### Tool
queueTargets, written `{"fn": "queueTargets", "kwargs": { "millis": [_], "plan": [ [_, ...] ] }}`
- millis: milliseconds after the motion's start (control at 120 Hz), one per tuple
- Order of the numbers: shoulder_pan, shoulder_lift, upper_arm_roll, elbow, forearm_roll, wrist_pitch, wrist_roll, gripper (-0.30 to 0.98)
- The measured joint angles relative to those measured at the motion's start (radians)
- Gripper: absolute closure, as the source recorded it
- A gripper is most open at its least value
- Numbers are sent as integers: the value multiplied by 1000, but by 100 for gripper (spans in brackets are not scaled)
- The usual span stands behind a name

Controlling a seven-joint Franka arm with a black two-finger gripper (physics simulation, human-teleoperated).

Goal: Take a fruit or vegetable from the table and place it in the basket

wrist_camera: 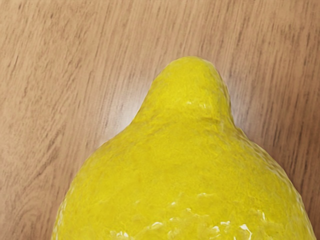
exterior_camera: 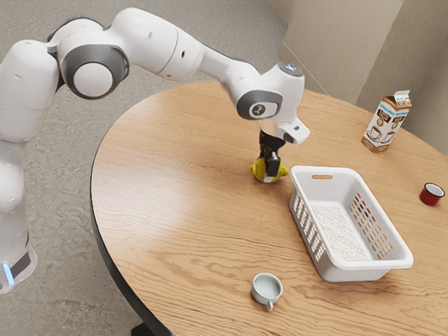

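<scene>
Gripper (exterior_camera: 269, 173) found low over the table (exterior_camera: 168, 210), pointing down, its working end at the lemon (exterior_camera: 258, 171). Whether it is wide or has closed on the fruit cannot be told from either view; no grip is certified. The step in hand is judged to be securing the lemon ahead of the lift.

Recommended practice: keep the hand centred across the lemon's thick middle, clear of the tapered tip, and close evenly from both sides. The rind looks firm and glossy and the body rounded, so an off-centre squeeze could roll it or let it slip. Confirm the hold with a short, straight lift before any sideways travel. The raise should then clear the basket (exterior_camera: 370, 265), whose near wall could catch the fruit if the carry is low.

Position of the lemon: directly beneath the hand, its two ends projecting on either side of the gripper in the exterior view. Contact with the wood cannot be confirmed. It lies outside the basket, just beside it, with the basket toward the exterior view's right. Placement is outstanding.
</scene>
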Motion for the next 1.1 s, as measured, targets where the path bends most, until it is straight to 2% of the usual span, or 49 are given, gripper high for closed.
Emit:
{"fn": "queueTargets", "kwargs": {
  "millis": [125, 300, 425, 600, 792, 975, 1100],
  "plan": [
    [0, 3, 0, 0, 0, 15, 2, 1],
    [-1, 8, 0, -3, -4, 26, 0, 19],
    [-1, 10, 0, -3, -3, 30, -4, 21],
    [-2, -2, -1, 0, 7, 32, -10, 31],
    [-2, -53, 0, 38, 34, -5, -23, 32],
    [1, -106, 73, 55, 47, -88, -36, 34],
    [1, -122, 44, 128, 50, -138, -42, 34]
  ]
}}
